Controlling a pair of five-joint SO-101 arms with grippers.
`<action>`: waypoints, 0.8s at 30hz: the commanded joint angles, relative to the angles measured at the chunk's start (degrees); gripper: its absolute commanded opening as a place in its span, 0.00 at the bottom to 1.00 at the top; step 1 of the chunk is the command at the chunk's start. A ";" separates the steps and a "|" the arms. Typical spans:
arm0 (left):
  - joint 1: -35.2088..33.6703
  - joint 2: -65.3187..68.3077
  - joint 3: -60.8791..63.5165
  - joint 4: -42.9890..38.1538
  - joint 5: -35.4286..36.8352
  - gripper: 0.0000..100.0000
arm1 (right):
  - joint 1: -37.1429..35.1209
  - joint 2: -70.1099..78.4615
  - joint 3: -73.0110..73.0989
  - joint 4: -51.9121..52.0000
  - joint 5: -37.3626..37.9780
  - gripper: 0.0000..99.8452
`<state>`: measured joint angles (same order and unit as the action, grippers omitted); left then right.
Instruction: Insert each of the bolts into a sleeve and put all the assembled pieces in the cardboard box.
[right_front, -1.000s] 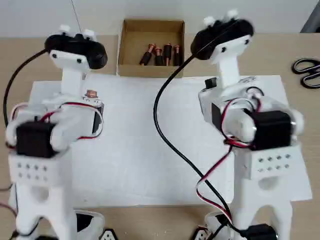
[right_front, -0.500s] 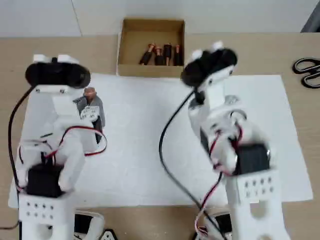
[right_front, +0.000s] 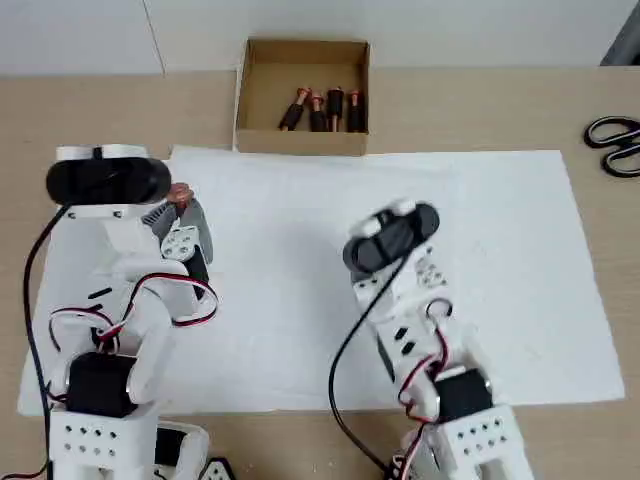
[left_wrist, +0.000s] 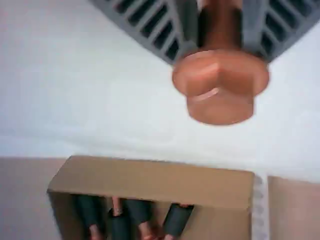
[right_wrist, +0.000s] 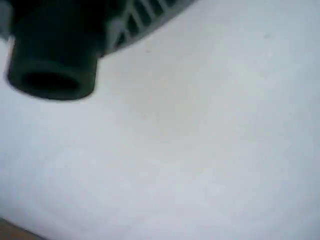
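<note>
**A:** So, where is the bolt (left_wrist: 220, 82) sitting relative to the cardboard box (right_front: 250, 100)?

**B:** It is hanging in front of the box's left front corner, above the white paper sheet (right_front: 300, 270) that is covering the desk (right_front: 100, 110). The left hand (left_wrist: 218, 22) is clamping its shank, one finger on either side. The hexagonal head is poking out past the fingertips toward the box.

**A:** And the sleeve (right_wrist: 52, 57)?

**B:** The right hand (right_wrist: 62, 17) is gripping it tight. It is sitting farther from the box than the bolt, out in front of the box's right front corner. Its open mouth is sticking out beyond the fingers and facing the paper.

**A:** So the two parts are not meeting.

**B:** No, they are lying well apart, with bare paper between them. I am judging that the next move is hinging on the two long axes. The bolt's is pointing toward the box and the sleeve's is tilting down at the sheet, so they are not lining up yet.

**A:** Which arm is sitting nearer the box?

**B:** The left one. The right arm is sitting folded low, farther back from the box. Four assembled pieces (right_front: 322, 108) are already lying inside the box.
</note>
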<state>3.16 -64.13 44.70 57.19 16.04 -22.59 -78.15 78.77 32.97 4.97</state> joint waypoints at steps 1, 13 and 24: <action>1.93 -1.14 -0.13 -3.69 1.23 0.01 | -2.77 -9.10 5.71 -3.30 -6.59 0.00; 13.71 -0.88 9.36 -24.26 0.97 0.01 | -6.81 -25.45 16.79 -1.01 -10.29 0.00; 19.87 -0.97 14.20 -30.59 0.97 0.01 | -10.86 -25.45 17.05 -1.10 -10.46 0.00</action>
<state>22.07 -64.13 59.12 28.70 16.92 -32.09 -102.33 95.74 32.26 -4.97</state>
